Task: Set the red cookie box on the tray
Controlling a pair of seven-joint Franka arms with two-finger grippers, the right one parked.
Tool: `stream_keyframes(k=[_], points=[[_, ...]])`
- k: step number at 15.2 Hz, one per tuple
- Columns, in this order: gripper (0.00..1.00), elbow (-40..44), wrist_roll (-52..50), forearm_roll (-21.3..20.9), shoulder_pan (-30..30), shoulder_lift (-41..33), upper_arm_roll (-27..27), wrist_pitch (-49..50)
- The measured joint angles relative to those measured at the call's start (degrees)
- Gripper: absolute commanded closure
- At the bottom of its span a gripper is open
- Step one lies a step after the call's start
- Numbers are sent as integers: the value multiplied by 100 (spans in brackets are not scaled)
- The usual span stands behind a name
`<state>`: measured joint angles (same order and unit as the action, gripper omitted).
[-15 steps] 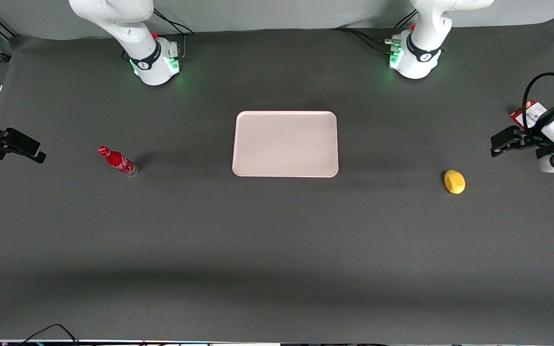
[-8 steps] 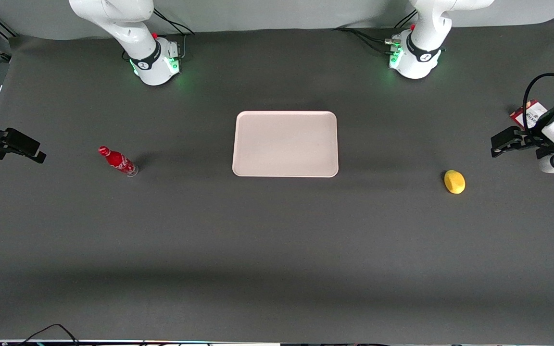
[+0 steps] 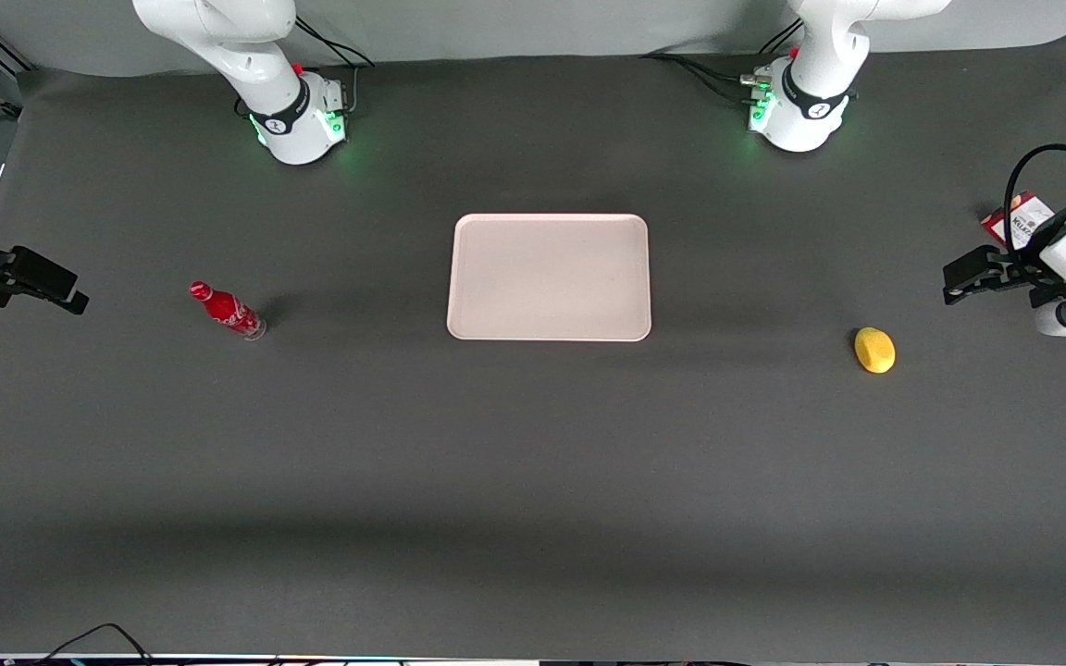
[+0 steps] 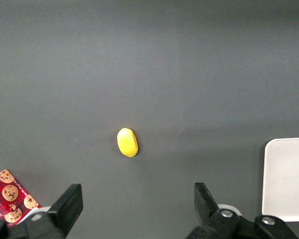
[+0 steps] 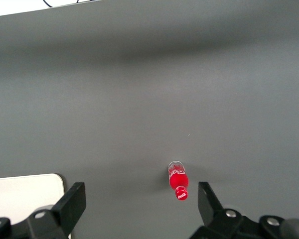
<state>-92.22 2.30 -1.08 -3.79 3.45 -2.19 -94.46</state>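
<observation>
The pincer (image 3: 959, 275) hung released above the surface's working-arm edge, beside the red cookie box (image 3: 1014, 218), which lay flat there, well apart from the tray (image 3: 549, 335), presumably awaiting pickup.

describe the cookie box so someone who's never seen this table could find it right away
Start at the pinkish-cream tray mid-table and go toward the working arm's end, past the yellow lemon. The open gripper hangs there, and the red cookie box lies partly hidden under that arm. It is flat and dark red, printed with chocolate-chip cookies, unlike the upright red bottle.
</observation>
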Motion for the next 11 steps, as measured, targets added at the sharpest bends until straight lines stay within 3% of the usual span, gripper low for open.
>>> stream_keyframes(k=[8,11], points=[[0,0,-4,0,-5,67,-35,-2],[0,-1,-16,-19,0,68,-278,30]])
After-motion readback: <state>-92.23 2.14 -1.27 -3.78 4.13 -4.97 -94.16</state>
